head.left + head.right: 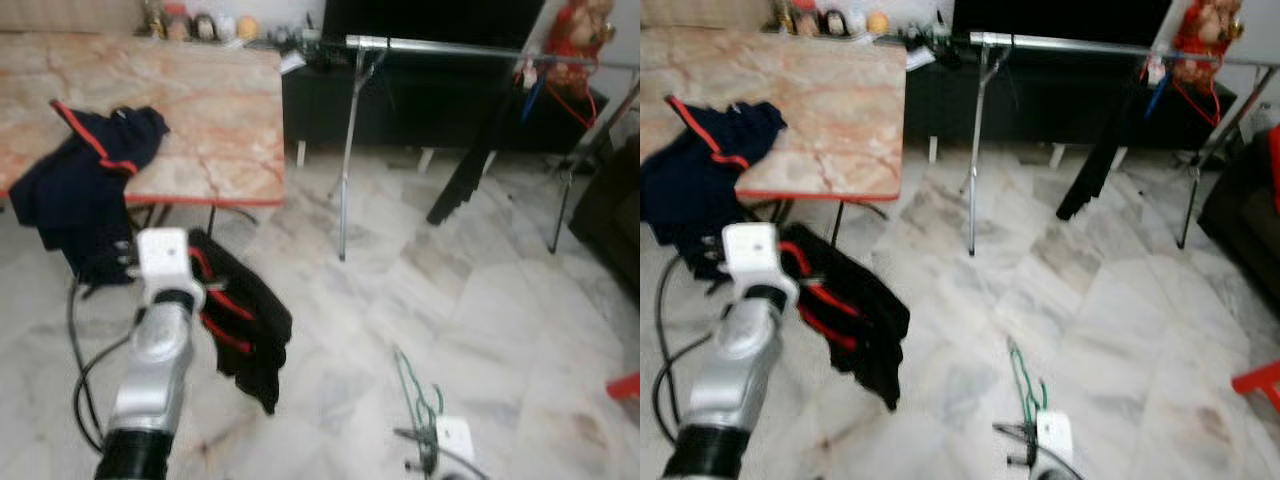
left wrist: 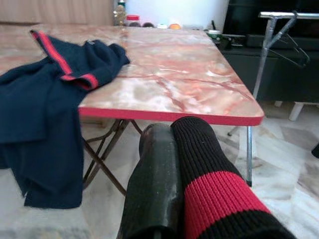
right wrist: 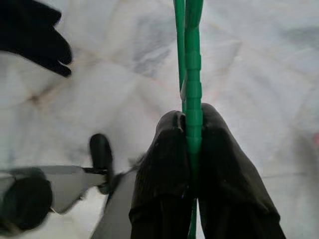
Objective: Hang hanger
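Note:
A green plastic hanger (image 3: 192, 74) is pinched between the black fingers of my right gripper (image 3: 191, 144), which is shut on it; in the head views the hanger (image 1: 415, 395) hangs low over the floor at the bottom centre. My left gripper (image 2: 172, 164) is shut on a black knit garment with red stripes (image 1: 240, 320), which droops from it beside the table. The silver clothes rail (image 1: 450, 47) stands far ahead, with a red hanger (image 1: 565, 100) and a black garment (image 1: 470, 165) hanging on it.
A folding table with a marble-pattern top (image 1: 220, 110) stands at the left, a navy garment with red trim (image 1: 85, 180) draped over its edge. A dark TV cabinet (image 1: 420, 110) sits behind the rail. Pale marble floor (image 1: 480, 300) lies open between me and the rail.

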Tool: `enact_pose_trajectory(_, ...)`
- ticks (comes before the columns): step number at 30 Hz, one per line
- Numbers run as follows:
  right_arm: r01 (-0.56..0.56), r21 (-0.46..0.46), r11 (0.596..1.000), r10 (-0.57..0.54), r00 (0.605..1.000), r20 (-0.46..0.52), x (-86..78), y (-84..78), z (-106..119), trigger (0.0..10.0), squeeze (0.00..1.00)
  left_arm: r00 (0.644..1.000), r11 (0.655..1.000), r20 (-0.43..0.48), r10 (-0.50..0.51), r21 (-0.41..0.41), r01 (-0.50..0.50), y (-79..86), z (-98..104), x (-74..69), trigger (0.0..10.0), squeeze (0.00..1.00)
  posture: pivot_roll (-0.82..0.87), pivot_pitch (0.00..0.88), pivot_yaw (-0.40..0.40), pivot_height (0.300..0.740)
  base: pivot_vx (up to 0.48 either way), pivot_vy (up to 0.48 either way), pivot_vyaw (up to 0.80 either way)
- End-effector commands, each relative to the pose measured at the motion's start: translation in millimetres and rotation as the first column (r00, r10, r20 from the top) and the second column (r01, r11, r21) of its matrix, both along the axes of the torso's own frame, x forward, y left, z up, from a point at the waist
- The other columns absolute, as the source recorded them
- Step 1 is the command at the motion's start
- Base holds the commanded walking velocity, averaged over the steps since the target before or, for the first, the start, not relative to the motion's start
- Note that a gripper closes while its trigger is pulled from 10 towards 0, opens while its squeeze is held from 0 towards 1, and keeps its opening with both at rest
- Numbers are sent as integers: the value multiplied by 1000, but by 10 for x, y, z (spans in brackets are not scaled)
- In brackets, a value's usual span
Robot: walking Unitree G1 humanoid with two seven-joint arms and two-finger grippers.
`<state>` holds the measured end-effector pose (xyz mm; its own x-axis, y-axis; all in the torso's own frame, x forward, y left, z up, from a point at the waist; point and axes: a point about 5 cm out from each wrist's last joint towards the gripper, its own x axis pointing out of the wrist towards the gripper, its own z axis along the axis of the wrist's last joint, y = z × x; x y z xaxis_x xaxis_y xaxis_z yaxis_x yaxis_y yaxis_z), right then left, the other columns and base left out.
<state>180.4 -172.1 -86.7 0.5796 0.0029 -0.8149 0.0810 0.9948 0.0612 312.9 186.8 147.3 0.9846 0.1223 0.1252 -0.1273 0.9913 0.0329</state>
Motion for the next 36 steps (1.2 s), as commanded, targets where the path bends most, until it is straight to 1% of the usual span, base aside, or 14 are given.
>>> enact_pose_trajectory(1,20,5,1000,-20,1000,-24,-82,-19,-37,10000,0,999,1000,36,-29,8,29,-98,87,13,10000,0,31,0,-70,740,0,450,0)
enact_pose_trajectory(3,20,5,1000,-20,1000,-24,-82,-19,-37,10000,0,999,1000,36,-29,8,29,-98,87,13,10000,0,31,0,-70,740,0,450,0)
enact_pose_trajectory(5,16,3,1000,-16,999,-34,-166,-35,-68,10000,0,999,1000,39,-29,11,29,-93,97,18,10000,0,31,0,-69,740,0,446,0)
enact_pose_trajectory(6,16,3,1000,-16,999,-34,-166,-35,-68,10000,0,999,1000,39,-29,11,29,-93,97,18,10000,0,31,0,-69,740,0,446,0)
enact_pose_trajectory(8,8,1,1000,-8,999,-44,-227,-51,-90,10000,0,999,999,39,-31,13,31,-102,100,19,10000,0,34,0,-69,740,0,450,0)
enact_pose_trajectory(14,-5,-1,1000,5,999,-53,-266,-52,-104,10000,0,999,1000,40,-26,13,26,-100,107,24,10000,0,34,0,-71,740,0,422,0)
enact_pose_trajectory(18,-9,-1,1000,9,998,-55,-292,-83,-110,10000,0,999,1000,40,-27,13,27,-96,112,21,10000,0,36,0,-69,740,0,0,0)
enact_pose_trajectory(22,-11,-2,1000,11,999,-53,-288,-78,-108,10000,0,997,998,55,-50,-20,52,-123,139,-2,10000,0,42,0,-70,740,0,0,0)
enact_pose_trajectory(23,-10,-1,1000,10,999,-53,-282,-67,-108,10000,0,995,997,70,-67,-19,68,-159,172,-16,10000,0,46,0,-71,740,0,0,0)
enact_pose_trajectory(26,-12,-1,1000,12,998,-55,-278,-56,-108,10000,0,994,997,80,-80,-17,82,-195,192,-31,10000,0,48,0,-71,740,0,0,0)
enact_pose_trajectory(27,-10,1,1000,10,998,-54,-272,-49,-107,10000,0,990,994,94,-106,-12,107,-250,215,-73,10000,0,48,0,-70,740,0,0,0)
enact_pose_trajectory(28,-8,3,1000,8,999,-51,-268,-46,-105,10000,0,989,993,97,-113,-13,115,-270,218,-98,10000,0,48,0,-70,740,0,0,0)
enact_pose_trajectory(33,-6,5,1000,6,999,-40,-253,-42,-98,10000,0,990,993,82,-117,-16,118,-291,187,-139,10000,0,54,0,-73,740,0,0,0)
enact_pose_trajectory(36,-60,-36,998,58,997,-54,-257,-42,-101,10000,0,990,993,81,-113,-18,115,-281,193,-130,10000,0,55,0,-73,740,0,0,0)
